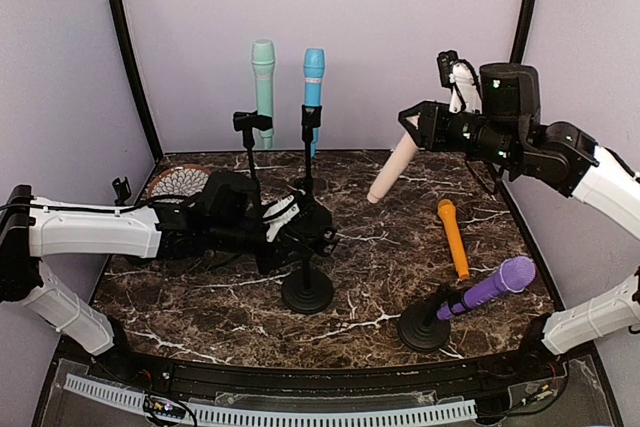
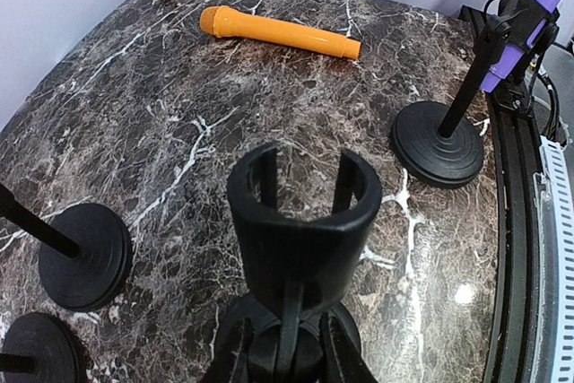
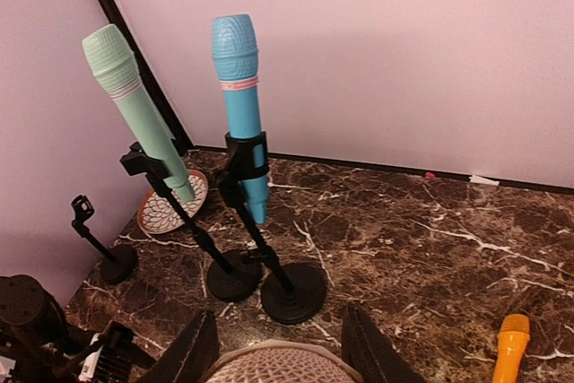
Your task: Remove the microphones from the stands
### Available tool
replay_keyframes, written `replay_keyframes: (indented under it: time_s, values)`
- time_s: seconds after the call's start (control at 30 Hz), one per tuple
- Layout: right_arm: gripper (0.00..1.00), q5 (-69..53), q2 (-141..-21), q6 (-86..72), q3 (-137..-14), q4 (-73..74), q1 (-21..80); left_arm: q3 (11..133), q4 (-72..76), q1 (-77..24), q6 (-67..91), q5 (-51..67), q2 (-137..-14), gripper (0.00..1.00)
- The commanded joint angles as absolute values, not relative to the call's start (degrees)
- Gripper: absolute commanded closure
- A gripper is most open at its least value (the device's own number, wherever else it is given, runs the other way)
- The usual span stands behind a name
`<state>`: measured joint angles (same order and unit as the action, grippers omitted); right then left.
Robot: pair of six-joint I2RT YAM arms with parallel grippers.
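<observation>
Top external view: the long cream microphone is out of its thin black stand.
Up high, the right hand holds it in the air, well above the dark marble worktop, and the left hand grips the stand's pole. Left wrist: that hand is pinched tight on the pole, and the round black clip on top is empty. Right wrist: the hand squeezes the microphone's mesh end. Lifting out looks done; maybe only setting it down is left.
</observation>
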<state>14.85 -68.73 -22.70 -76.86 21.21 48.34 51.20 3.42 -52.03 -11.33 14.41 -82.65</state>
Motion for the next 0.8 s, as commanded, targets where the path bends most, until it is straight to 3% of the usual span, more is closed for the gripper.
replay_keyframes:
  time_s: [0.0,0.2,0.47,0.77]
  values:
    - [0.86,28.6,-65.4,-20.2,-80.6,28.1,47.8,49.5,-0.2,-51.7,-11.3,8.4,-78.8,1.0]
    - [0.85,32.6,-65.1,-21.6,-81.6,38.7,40.6,49.4,-2.5,-46.3,-9.2,6.2,-73.1,1.0]
    - [0.85,22.5,-68.7,-21.5,-78.2,46.3,24.2,50.9,-11.5,-41.1,-8.2,-7.5,-66.4,1.0]
    - [0.85,23.7,-76.0,-21.9,-76.0,51.3,18.4,47.5,-15.0,-27.1,-5.0,-10.2,-58.9,1.0]
